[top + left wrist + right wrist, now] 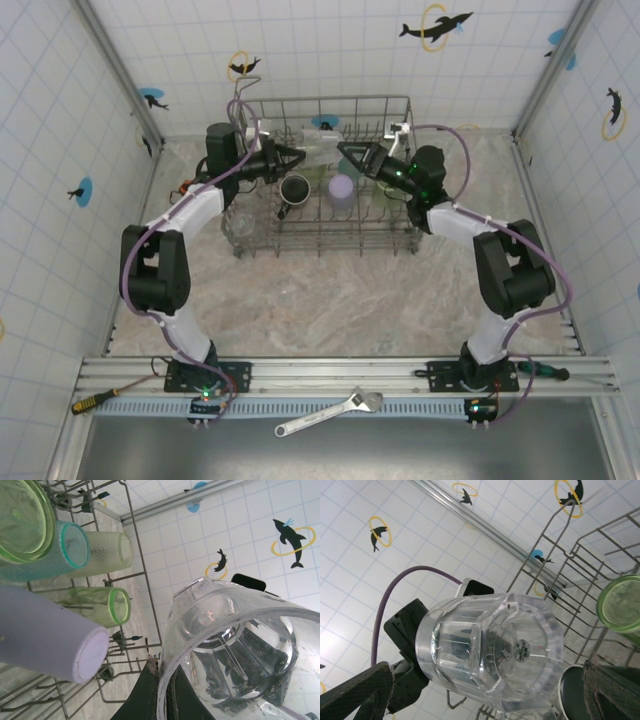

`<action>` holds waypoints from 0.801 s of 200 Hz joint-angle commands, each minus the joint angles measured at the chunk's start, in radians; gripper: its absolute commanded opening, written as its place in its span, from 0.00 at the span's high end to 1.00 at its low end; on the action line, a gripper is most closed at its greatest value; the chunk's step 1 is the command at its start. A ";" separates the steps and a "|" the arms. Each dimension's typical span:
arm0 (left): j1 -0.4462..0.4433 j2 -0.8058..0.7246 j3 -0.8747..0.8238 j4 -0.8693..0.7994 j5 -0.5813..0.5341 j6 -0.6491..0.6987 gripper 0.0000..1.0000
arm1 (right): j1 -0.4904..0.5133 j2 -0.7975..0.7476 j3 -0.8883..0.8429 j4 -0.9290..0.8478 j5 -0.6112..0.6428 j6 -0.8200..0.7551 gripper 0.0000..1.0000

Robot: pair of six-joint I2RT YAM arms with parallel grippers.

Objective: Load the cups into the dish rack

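Observation:
The grey wire dish rack (330, 246) stands at the back middle of the table. Above its rear part my left gripper (292, 160) is shut on the rim of a clear cup (316, 150), held on its side. In the left wrist view one finger is inside the clear cup's (235, 645) rim and one outside, at the gripper (161, 667). My right gripper (350, 155) faces it, open; its wide fingers (355, 695) flank the clear cup's (490, 650) base without touching. A black cup (294, 190) and a lavender cup (343, 190) sit in the rack.
Green (100, 606), teal (57, 552) and textured clear (110, 550) cups lie on the tines. Another clear cup (237, 222) stands at the rack's left front corner. A wrench (330, 412) and a screwdriver (95, 402) lie near the front rail. Tiled walls close in three sides.

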 commanded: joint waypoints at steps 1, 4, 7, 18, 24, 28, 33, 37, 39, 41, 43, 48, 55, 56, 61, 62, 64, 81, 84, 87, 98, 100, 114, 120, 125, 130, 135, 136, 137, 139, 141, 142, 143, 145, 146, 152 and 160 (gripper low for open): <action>0.003 0.007 0.022 0.146 0.050 -0.080 1.00 | 0.003 0.046 0.054 0.084 -0.019 0.053 0.00; 0.004 0.008 0.020 0.161 0.053 -0.092 1.00 | 0.004 0.049 0.055 0.088 -0.018 0.059 0.00; 0.004 0.009 0.019 0.174 0.055 -0.105 1.00 | 0.003 0.052 0.053 0.096 -0.017 0.066 0.00; 0.000 0.011 0.014 0.214 0.061 -0.135 1.00 | 0.003 0.066 0.052 0.135 -0.014 0.093 0.00; -0.001 0.011 0.014 0.227 0.062 -0.145 1.00 | 0.004 0.073 0.054 0.152 -0.014 0.102 0.00; -0.002 0.013 0.015 0.231 0.063 -0.149 1.00 | 0.003 0.079 0.056 0.164 -0.014 0.116 0.00; -0.004 0.014 0.017 0.232 0.065 -0.151 1.00 | 0.004 0.088 0.059 0.184 -0.014 0.134 0.00; -0.005 0.016 0.019 0.232 0.067 -0.152 1.00 | 0.004 0.093 0.063 0.193 -0.015 0.142 0.00; -0.006 0.016 0.020 0.233 0.068 -0.153 1.00 | 0.005 0.096 0.064 0.201 -0.017 0.148 0.00; -0.007 0.017 0.022 0.234 0.070 -0.153 1.00 | 0.007 0.100 0.067 0.210 -0.019 0.155 0.00; -0.008 0.017 0.023 0.234 0.071 -0.153 1.00 | 0.006 0.102 0.069 0.213 -0.018 0.157 0.00; -0.010 0.020 0.025 0.234 0.073 -0.153 1.00 | 0.006 0.108 0.075 0.227 -0.022 0.168 0.00; -0.012 0.021 0.026 0.234 0.074 -0.154 1.00 | 0.008 0.116 0.082 0.248 -0.028 0.182 0.00; -0.012 0.021 0.026 0.234 0.075 -0.154 1.00 | 0.007 0.117 0.083 0.251 -0.029 0.184 0.00; -0.013 0.022 0.023 0.234 0.074 -0.154 1.00 | 0.007 0.122 0.087 0.266 -0.035 0.192 0.00; -0.013 0.022 0.022 0.234 0.073 -0.154 1.00 | 0.007 0.123 0.088 0.269 -0.035 0.194 0.00; -0.013 0.021 0.021 0.234 0.073 -0.154 1.00 | 0.007 0.125 0.089 0.276 -0.038 0.197 0.00; -0.018 0.017 0.005 0.234 0.075 -0.152 1.00 | 0.007 0.134 0.094 0.313 -0.042 0.220 0.00; -0.018 0.017 0.004 0.233 0.075 -0.151 1.00 | 0.007 0.135 0.095 0.321 -0.042 0.224 0.00; -0.019 0.017 0.003 0.234 0.075 -0.150 1.00 | 0.008 0.136 0.095 0.326 -0.042 0.228 0.00; -0.019 0.019 0.000 0.234 0.075 -0.149 1.00 | 0.010 0.143 0.102 0.325 -0.044 0.234 0.00; -0.020 0.020 0.001 0.234 0.075 -0.149 1.00 | 0.010 0.144 0.103 0.326 -0.044 0.235 0.00; -0.025 0.024 0.002 0.238 0.070 -0.150 1.00 | 0.015 0.151 0.109 0.323 -0.042 0.240 0.03; -0.027 0.026 0.004 0.239 0.070 -0.150 1.00 | 0.013 0.154 0.111 0.316 -0.041 0.242 0.05; -0.027 0.027 0.005 0.238 0.071 -0.149 1.00 | 0.015 0.156 0.112 0.318 -0.042 0.245 0.06; -0.028 0.029 0.006 0.237 0.073 -0.150 1.00 | 0.015 0.159 0.112 0.326 -0.045 0.249 0.07; -0.031 0.030 0.006 0.238 0.073 -0.150 1.00 | 0.015 0.161 0.111 0.332 -0.047 0.255 0.08; -0.030 0.030 0.006 0.238 0.073 -0.150 1.00 | 0.016 0.161 0.112 0.334 -0.047 0.257 0.08; -0.031 0.030 0.006 0.239 0.073 -0.150 1.00 | 0.015 0.161 0.112 0.335 -0.048 0.257 0.09; -0.031 0.031 0.006 0.239 0.073 -0.150 1.00 | 0.015 0.162 0.111 0.336 -0.048 0.259 0.09; -0.031 0.031 0.006 0.239 0.073 -0.150 1.00 | 0.015 0.162 0.111 0.337 -0.048 0.261 0.10; -0.031 0.031 0.006 0.239 0.072 -0.150 1.00 | 0.015 0.162 0.111 0.338 -0.048 0.262 0.10; -0.032 0.031 0.006 0.239 0.074 -0.150 1.00 | 0.015 0.163 0.112 0.338 -0.047 0.263 0.10; -0.033 0.031 0.006 0.239 0.074 -0.150 1.00 | 0.015 0.163 0.112 0.340 -0.047 0.264 0.11; -0.033 0.031 0.007 0.239 0.075 -0.150 1.00 | 0.016 0.164 0.111 0.342 -0.047 0.264 0.11; -0.034 0.033 0.006 0.239 0.075 -0.150 1.00 | 0.015 0.165 0.110 0.347 -0.047 0.267 0.12; -0.037 0.034 0.006 0.239 0.074 -0.150 1.00 | 0.015 0.167 0.112 0.350 -0.045 0.271 0.14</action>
